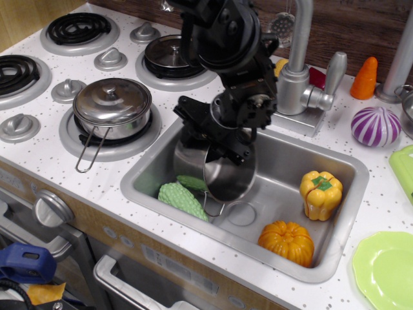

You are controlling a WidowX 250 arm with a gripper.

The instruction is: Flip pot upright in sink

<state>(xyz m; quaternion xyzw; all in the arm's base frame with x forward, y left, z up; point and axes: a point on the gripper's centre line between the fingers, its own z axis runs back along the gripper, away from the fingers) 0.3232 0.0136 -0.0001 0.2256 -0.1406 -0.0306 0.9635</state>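
Note:
The small shiny steel pot (222,173) is in the grey sink (335,223), tipped on its side with its open mouth facing right and toward me. Its wire loop handle (211,210) hangs down near the drain mark (242,213). My black gripper (208,141) is shut on the pot's upper rim and holds it over the left half of the basin. The fingertips are partly hidden behind the pot wall.
In the sink lie a green bumpy vegetable (182,199), a yellow pepper (320,194) and an orange pumpkin (286,242). The chrome faucet (298,81) stands behind the basin. A lidded steel pot (112,106) and a dark-lidded pan (173,55) sit on the stove at left.

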